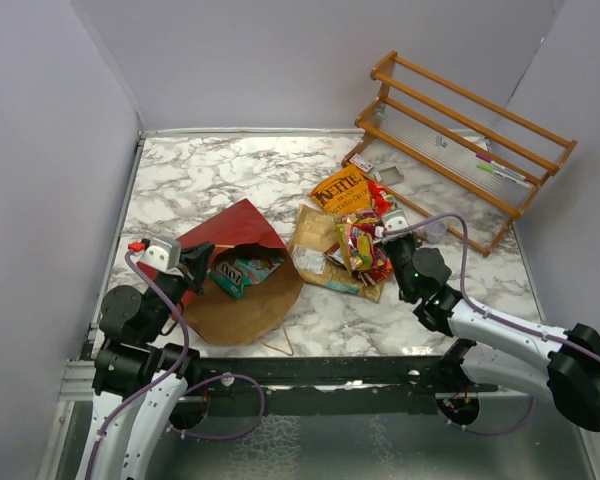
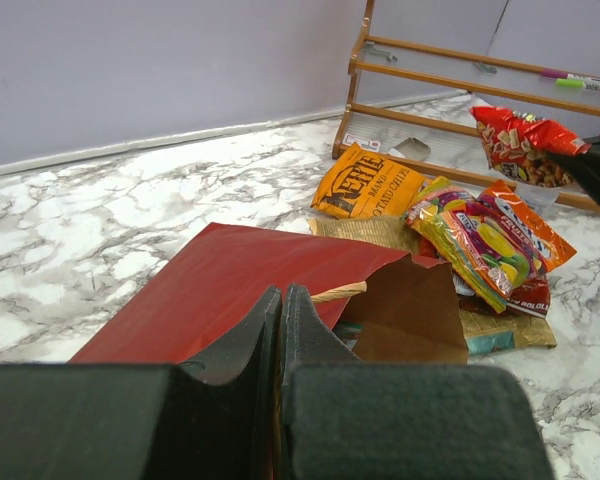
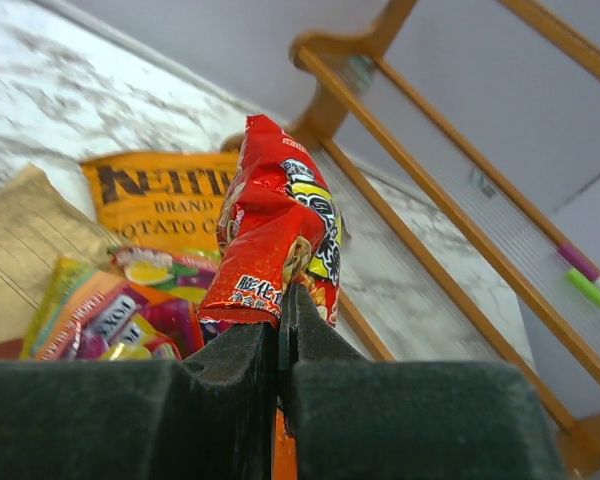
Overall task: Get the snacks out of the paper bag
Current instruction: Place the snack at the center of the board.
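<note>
The paper bag lies on its side, dark red outside and brown inside, with its mouth facing right. A teal pack lies in the mouth. My left gripper is shut on the bag's left rim; in the left wrist view the jaws pinch the paper bag. My right gripper is shut on a red snack packet and holds it up over the pile. The orange Kettle bag, a tan bag and a yellow candy pack lie right of the bag.
The wooden slatted rack stands at the back right with pens on it. A small grey cup stands near its front. Two small cards lie by the rack. Grey walls close in the marble table.
</note>
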`<state>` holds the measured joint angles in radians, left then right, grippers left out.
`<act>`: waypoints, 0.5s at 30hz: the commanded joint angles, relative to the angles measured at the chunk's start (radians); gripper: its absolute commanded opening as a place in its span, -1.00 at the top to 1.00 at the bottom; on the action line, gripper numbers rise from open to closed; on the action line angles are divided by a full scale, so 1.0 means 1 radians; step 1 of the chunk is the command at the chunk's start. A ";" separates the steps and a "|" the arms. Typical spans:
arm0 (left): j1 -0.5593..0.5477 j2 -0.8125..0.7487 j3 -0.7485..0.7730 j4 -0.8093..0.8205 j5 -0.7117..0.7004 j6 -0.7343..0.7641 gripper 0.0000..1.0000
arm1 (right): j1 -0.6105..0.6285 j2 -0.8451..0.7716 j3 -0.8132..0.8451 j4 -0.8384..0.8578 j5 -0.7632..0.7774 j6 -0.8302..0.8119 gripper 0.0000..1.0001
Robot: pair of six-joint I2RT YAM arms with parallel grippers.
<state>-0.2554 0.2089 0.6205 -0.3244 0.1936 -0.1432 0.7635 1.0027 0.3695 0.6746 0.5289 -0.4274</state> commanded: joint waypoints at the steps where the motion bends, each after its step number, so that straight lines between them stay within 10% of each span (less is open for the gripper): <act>1: 0.007 -0.011 -0.004 0.007 -0.023 -0.001 1.00 | -0.007 0.075 0.052 -0.138 0.115 -0.037 0.96; 15: 0.008 -0.018 -0.004 0.004 -0.028 0.001 1.00 | -0.007 0.391 0.188 -0.314 -0.188 0.125 0.79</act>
<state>-0.2550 0.2047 0.6205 -0.3244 0.1928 -0.1432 0.7570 1.3735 0.5446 0.4156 0.4599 -0.3660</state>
